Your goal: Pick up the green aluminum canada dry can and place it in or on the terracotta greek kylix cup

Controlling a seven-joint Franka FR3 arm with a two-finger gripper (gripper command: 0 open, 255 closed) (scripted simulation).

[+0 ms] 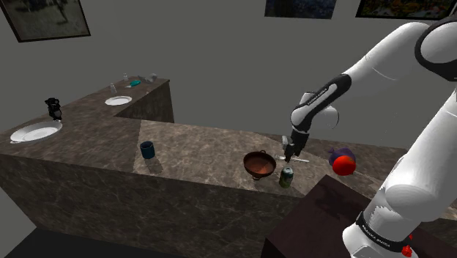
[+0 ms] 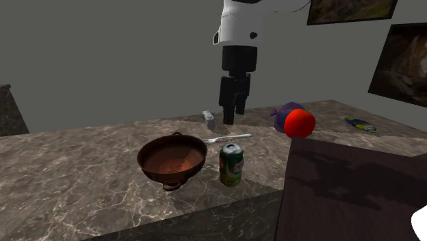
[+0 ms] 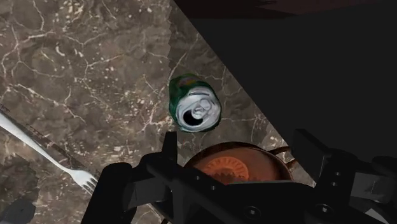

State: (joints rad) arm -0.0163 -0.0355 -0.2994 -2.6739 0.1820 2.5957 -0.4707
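Note:
A green can with a silver top stands upright on the marble counter near its front edge. Just beside it, on the second exterior view's left, sits the brown-red two-handled kylix cup. My black gripper hangs above and behind the can, pointing down, clear of both. In the wrist view the can lies ahead of the open fingers, and the kylix is below, between them and untouched. The shoulder view has the can right of the kylix, under the gripper.
A fork and a small grey object lie behind the can. A red ball with a purple thing sits further right. The dark stand rises close beside the can. A blue cup and white plates stand far left.

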